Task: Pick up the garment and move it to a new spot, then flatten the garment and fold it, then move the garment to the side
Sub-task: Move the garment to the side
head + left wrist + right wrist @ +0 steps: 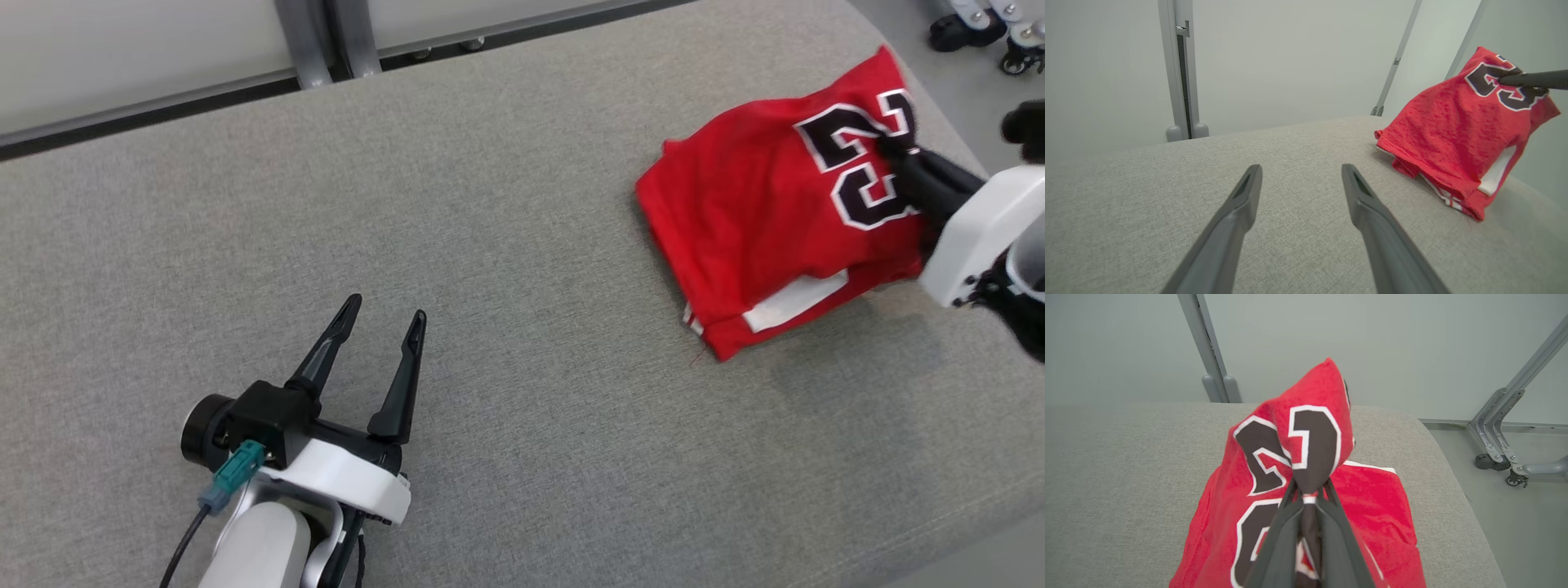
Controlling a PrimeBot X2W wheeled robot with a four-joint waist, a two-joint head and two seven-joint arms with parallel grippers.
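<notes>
While I'm standing here I count one shirt [767, 229], two grippers, and one big grey padded table [490, 204] under all of it. Behind the table's far edge are two metal posts [326, 41] side by side, and off the right end I can make out two small wheels [1490, 461] on a frame on the floor.

The shirt is red with black numbers outlined in white, folded into a rough block. It's way over on the right side of the table, close to the rounded right edge.

The right gripper [886, 149] has its two dark fingers squeezed together right on the number print, with a pinch of the shirt [1306, 428] caught between them. From the right wrist camera the gripper [1308, 490] has the cloth bunched at the tips, and past them it stands up in a red peak. The shirt's left and front edges are down on the table, so it's only lifted on the pinched side.

The left gripper [386, 309] is at the near left, well apart from the shirt [1453, 139]. Its fingers [1241, 204] are spread wide with nothing between them, just bare table.
</notes>
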